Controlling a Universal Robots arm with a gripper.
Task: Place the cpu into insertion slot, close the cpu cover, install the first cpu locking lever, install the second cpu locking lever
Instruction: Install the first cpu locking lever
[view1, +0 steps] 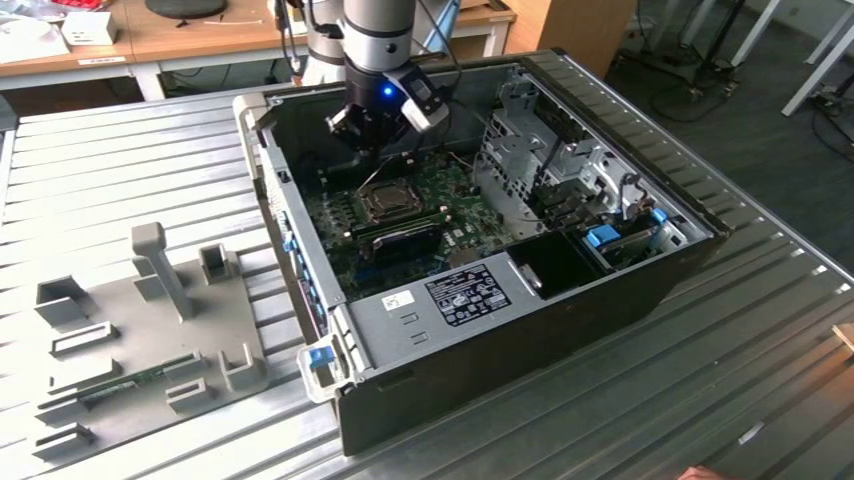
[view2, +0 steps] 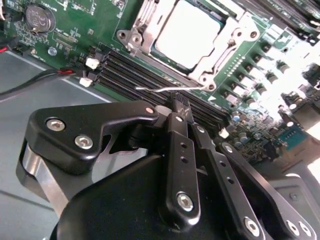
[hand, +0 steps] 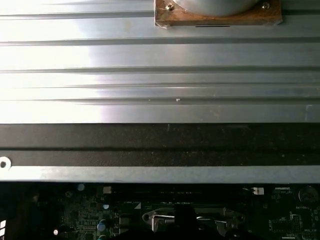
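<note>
The gripper (view1: 378, 128) is held low inside the open case (view1: 587, 290), in the upper middle of the exterior view and just beyond the slot (view1: 366, 200). This placement is judged to serve lever work rather than carrying. In the second wrist view the fingers (view2: 181, 150) are seen drawn together into one narrow closed tip with nothing visibly clamped between them, and that tip is set right at a thin silvery wire lever (view2: 155, 90). Whether the tip actually bears on the wire cannot be told. A closed tip is probably chosen because a slim point can push a wire where spread fingers would foul the black memory slots (view2: 130, 70) just beside it. The lever is seen lying along the edge of the slot nearest the gripper, with its free end apart from the frame, so it is judged not yet latched. The cpu (view2: 186, 34) is already seated in the slot, at the middle of the green board (view2: 75, 30). Its face is a flat, pale silvery square (washed bright by glare). The cover (view2: 227, 40) is lowered over it, so that the chip's edges are overlapped by the metal frame and the face is shown through the window.
</note>
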